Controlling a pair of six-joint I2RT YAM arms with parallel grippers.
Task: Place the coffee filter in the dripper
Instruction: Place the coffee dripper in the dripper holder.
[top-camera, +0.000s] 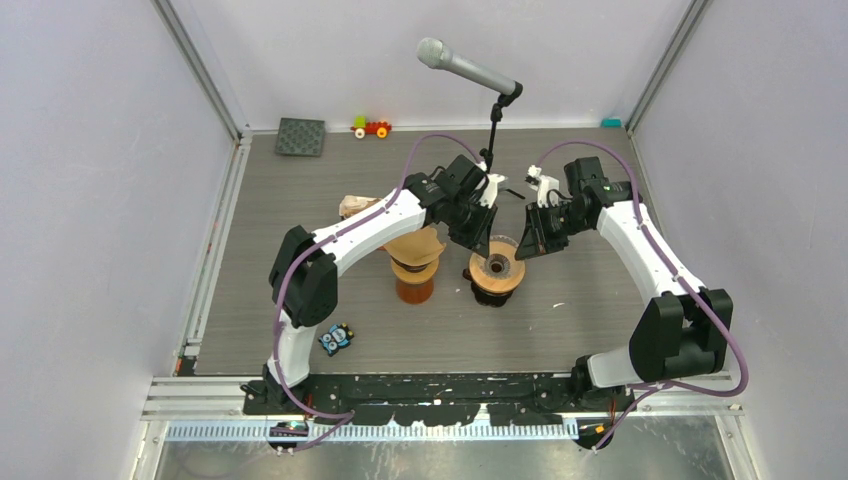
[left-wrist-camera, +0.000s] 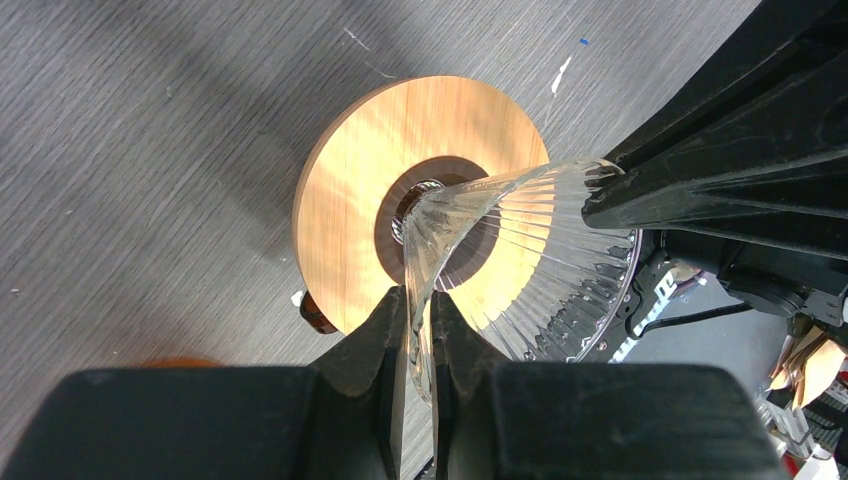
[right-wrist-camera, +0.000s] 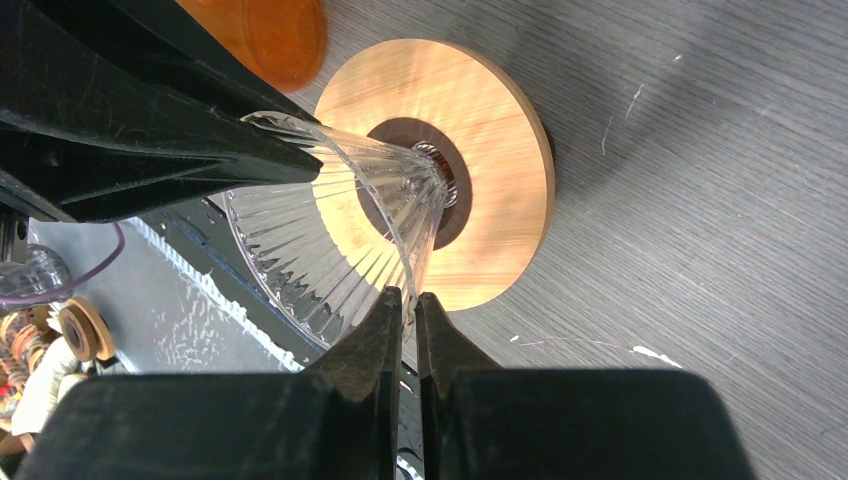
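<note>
The dripper (top-camera: 496, 270) is a clear ribbed glass cone in a round wooden collar, standing mid-table. My left gripper (top-camera: 478, 244) is shut on the cone's left rim, and my right gripper (top-camera: 526, 246) is shut on its right rim. In the left wrist view my gripper (left-wrist-camera: 420, 310) pinches the glass wall (left-wrist-camera: 540, 260) above the wooden collar (left-wrist-camera: 350, 190). In the right wrist view my gripper (right-wrist-camera: 408, 305) pinches the glass (right-wrist-camera: 320, 240) beside the collar (right-wrist-camera: 500, 130). A tan cone, seemingly the coffee filter (top-camera: 416, 247), sits on an amber stand (top-camera: 414, 290), partly under my left arm.
A microphone (top-camera: 462, 64) on a stand (top-camera: 492, 135) leans over the back of the table. A dark square mat (top-camera: 301, 136) and a small toy car (top-camera: 371, 127) lie at the back left. A small blue-black object (top-camera: 337, 338) lies by the left arm's base.
</note>
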